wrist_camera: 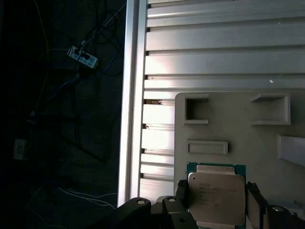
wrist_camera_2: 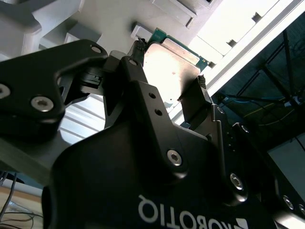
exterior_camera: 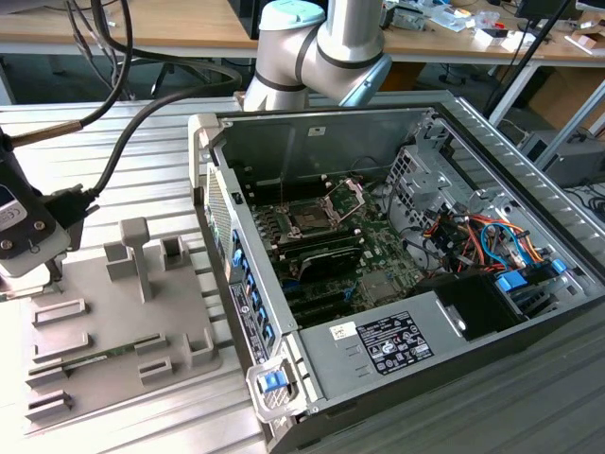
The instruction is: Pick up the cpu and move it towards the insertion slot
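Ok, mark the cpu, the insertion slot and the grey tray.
cpu (wrist_camera: 217, 200): first wrist view, middle of its silvery top.
insertion slot (exterior_camera: 309, 219): exterior view, dark centre of the socket.
grey tray (exterior_camera: 104, 305): exterior view, bare flat part of its base.

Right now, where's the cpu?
In both wrist views the cpu sits gripped in the pincer, over the grey tray, which lies at the exterior view's left, beside the case.
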`<state>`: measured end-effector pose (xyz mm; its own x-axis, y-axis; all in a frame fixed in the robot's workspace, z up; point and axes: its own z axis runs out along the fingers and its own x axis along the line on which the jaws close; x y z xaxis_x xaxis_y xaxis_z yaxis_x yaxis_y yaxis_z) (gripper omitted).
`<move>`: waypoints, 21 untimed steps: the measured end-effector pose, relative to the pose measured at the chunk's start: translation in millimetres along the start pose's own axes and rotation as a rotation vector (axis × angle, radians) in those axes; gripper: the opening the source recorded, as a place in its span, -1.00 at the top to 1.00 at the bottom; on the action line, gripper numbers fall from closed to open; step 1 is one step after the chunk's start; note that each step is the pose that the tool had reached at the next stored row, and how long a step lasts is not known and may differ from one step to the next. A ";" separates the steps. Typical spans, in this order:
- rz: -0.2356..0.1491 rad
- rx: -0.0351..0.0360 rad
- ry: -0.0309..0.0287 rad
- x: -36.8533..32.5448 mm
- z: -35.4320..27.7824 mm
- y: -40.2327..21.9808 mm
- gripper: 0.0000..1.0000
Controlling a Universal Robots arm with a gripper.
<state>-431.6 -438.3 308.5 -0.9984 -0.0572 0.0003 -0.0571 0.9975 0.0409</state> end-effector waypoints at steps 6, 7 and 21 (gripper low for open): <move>0.000 0.0000 0.0000 -0.1 -1.0 0.1 -0.09; 0.000 -0.0001 0.0000 -0.1 -1.1 0.1 -0.09; 0.000 -0.0002 -0.0001 -0.1 -5.8 0.3 -0.09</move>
<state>-431.5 -438.1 314.3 -0.9984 -0.0572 0.0002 -0.0571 0.9975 0.0411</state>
